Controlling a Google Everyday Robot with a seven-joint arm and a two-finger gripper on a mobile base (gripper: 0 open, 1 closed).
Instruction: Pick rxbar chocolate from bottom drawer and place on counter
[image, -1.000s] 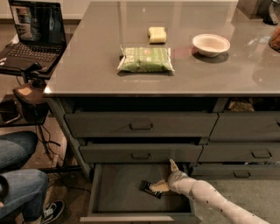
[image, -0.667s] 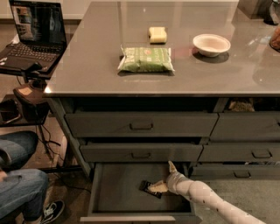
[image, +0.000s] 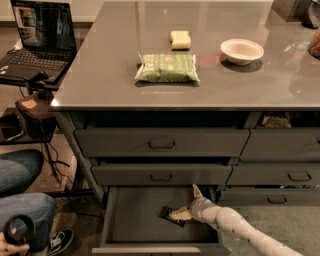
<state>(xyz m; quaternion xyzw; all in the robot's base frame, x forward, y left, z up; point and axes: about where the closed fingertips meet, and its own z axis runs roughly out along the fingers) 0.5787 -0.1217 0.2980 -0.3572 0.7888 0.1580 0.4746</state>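
Note:
The rxbar chocolate (image: 169, 214), a small black-wrapped bar, lies on the floor of the pulled-out bottom drawer (image: 135, 220), right of its middle. My gripper (image: 184, 201) reaches into the drawer from the lower right on a pale arm. Its fingers are spread open. One finger (image: 196, 190) points up toward the drawer above, and the other (image: 180, 215) lies against the right end of the bar. The bar rests on the drawer floor. The grey counter (image: 100, 65) spans the top of the view.
On the counter are a green packet (image: 167, 68), a yellow block (image: 180, 39) and a white bowl (image: 242, 51). Two shut handled drawers (image: 161, 144) sit above the open one. A laptop on a side stand (image: 40, 40) and a seated person's legs (image: 22, 200) are at the left.
My gripper has edged slightly left and down toward the bar. The bar has not moved. The person's legs at the left have shifted a little.

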